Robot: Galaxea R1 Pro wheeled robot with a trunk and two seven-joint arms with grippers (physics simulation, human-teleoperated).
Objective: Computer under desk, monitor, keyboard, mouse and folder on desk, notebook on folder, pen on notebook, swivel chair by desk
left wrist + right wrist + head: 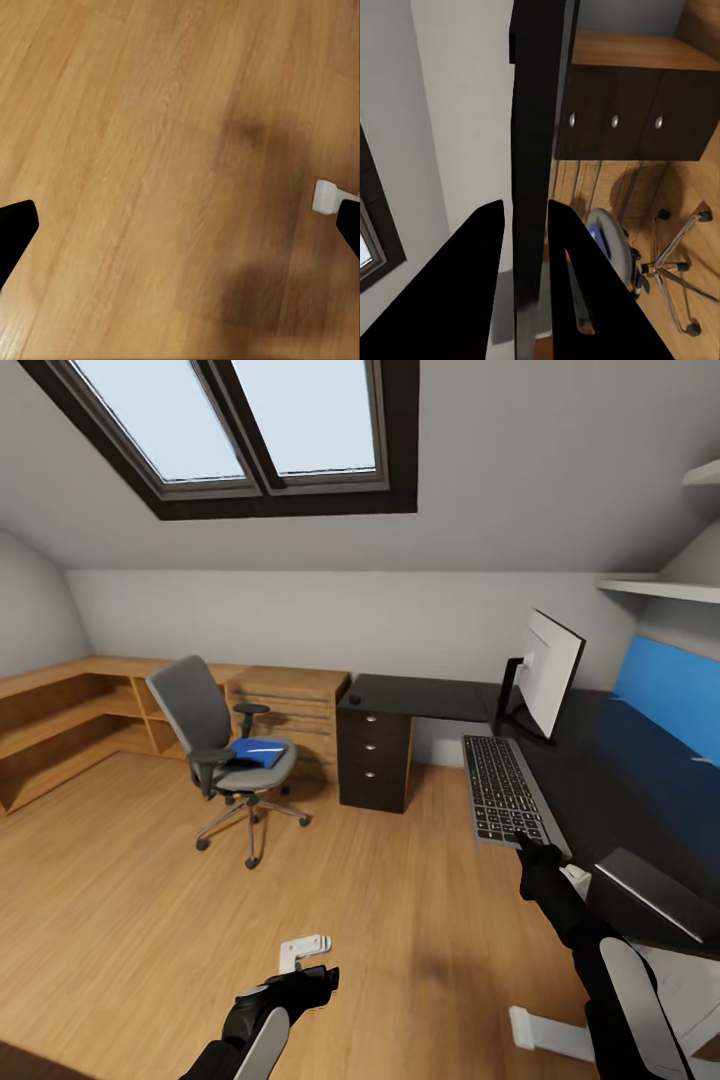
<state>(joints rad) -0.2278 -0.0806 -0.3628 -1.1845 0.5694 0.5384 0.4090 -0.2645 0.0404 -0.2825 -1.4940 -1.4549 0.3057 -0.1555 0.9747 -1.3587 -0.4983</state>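
Glossy black tabletop at right of frame carries one monitor and one keyboard, whose near end the right gripper has pinched between its jaws, likely to shift it beside the monitor. Left gripper hangs over the floor, jaws apart. One blue folder waits on the single swivel chair, centre-left.

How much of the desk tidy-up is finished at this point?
Done: monitor stands on the desk. In hand: right end effector is closed on the keyboard, which overhangs the desk edge. Left: folder lies on the swivel chair, which is away from the desk.
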